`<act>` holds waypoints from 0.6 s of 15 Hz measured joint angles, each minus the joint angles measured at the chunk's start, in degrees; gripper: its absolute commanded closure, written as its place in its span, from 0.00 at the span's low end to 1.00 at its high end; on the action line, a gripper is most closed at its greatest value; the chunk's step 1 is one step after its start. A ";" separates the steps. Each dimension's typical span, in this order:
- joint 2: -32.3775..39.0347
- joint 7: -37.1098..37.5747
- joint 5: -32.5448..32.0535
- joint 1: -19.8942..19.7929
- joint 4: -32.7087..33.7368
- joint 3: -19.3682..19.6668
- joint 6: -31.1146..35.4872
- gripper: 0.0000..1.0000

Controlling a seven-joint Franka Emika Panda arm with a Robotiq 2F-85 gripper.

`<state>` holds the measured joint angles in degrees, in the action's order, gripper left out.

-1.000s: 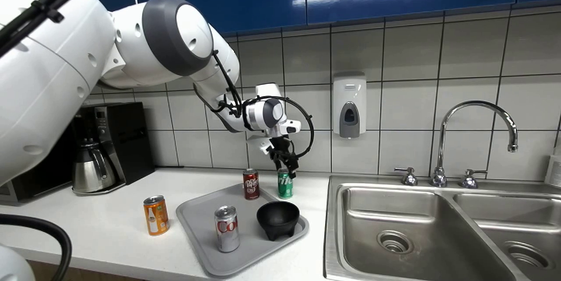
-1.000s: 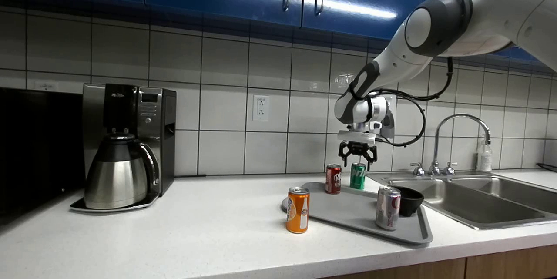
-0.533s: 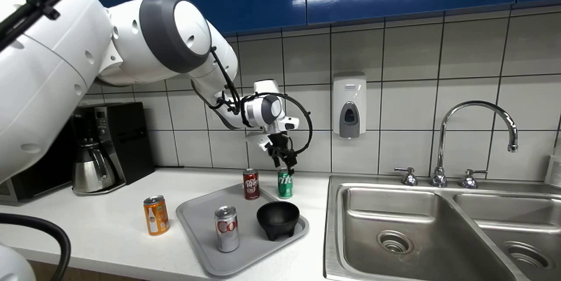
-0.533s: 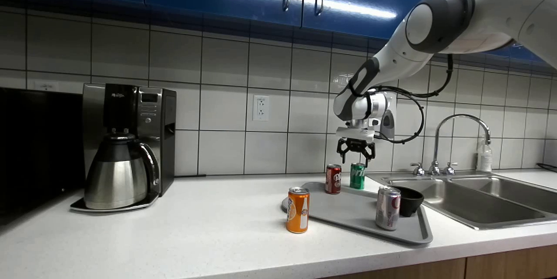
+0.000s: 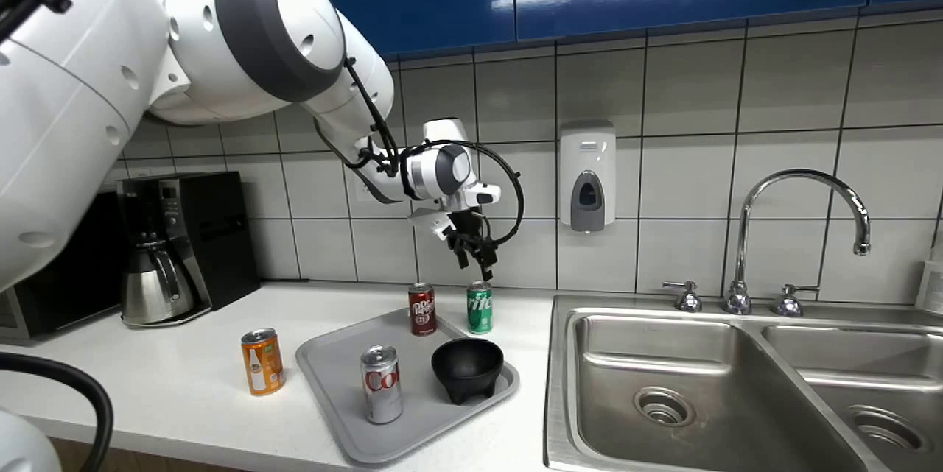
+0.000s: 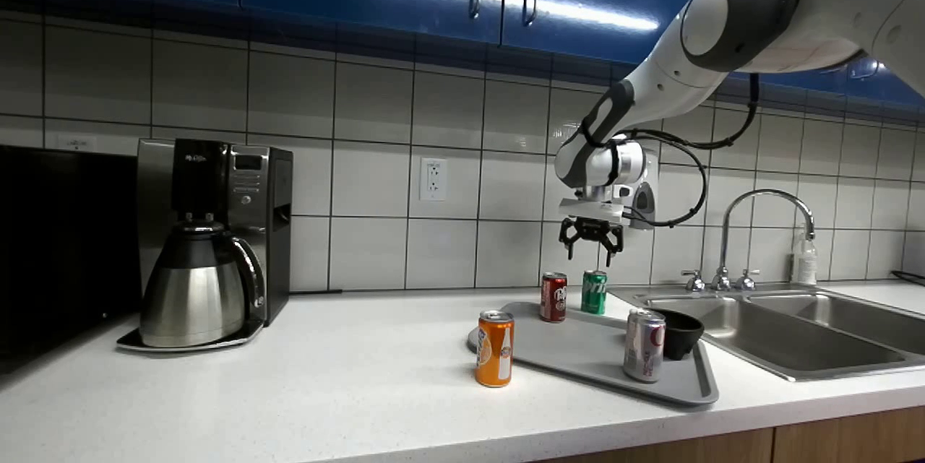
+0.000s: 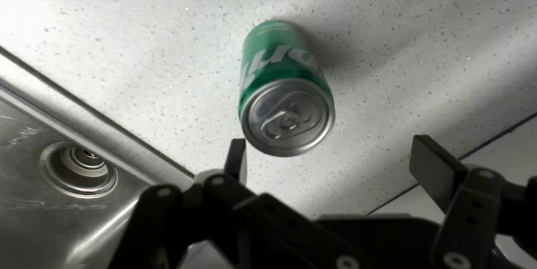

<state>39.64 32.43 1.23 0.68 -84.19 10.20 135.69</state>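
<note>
My gripper (image 5: 475, 268) is open and empty, pointing down above the green Sprite can (image 5: 479, 310) in both exterior views (image 6: 590, 258). The green can (image 6: 594, 295) stands upright on the white counter, just off the back of the grey tray (image 5: 335, 354). In the wrist view the can (image 7: 277, 59) shows its silver lid, and the gripper's spread fingers (image 7: 329, 147) are below and around the lid in the picture, apart from it. A dark red Dr Pepper can (image 5: 422, 308) stands on the tray's back corner, left of the green can.
On the tray are a silver Diet Coke can (image 5: 381, 387) and a black bowl (image 5: 467, 365). An orange can (image 6: 495, 349) stands on the counter. A coffee maker (image 6: 249, 232) stands left, a steel sink (image 5: 563, 384) with faucet right. A soap dispenser (image 5: 587, 163) hangs on the tiled wall.
My gripper has risen away from the green can. It stays open. The cans, bowl and tray have not moved.
</note>
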 measured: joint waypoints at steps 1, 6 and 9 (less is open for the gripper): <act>-0.77 -0.11 0.00 0.07 -0.68 -0.06 0.04 0.00; -5.15 -0.89 0.00 1.07 -4.82 -0.77 0.19 0.00; -7.70 -1.46 -0.01 2.07 -7.66 -1.32 0.31 0.00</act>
<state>31.94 30.97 1.22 2.75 -91.86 8.88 136.01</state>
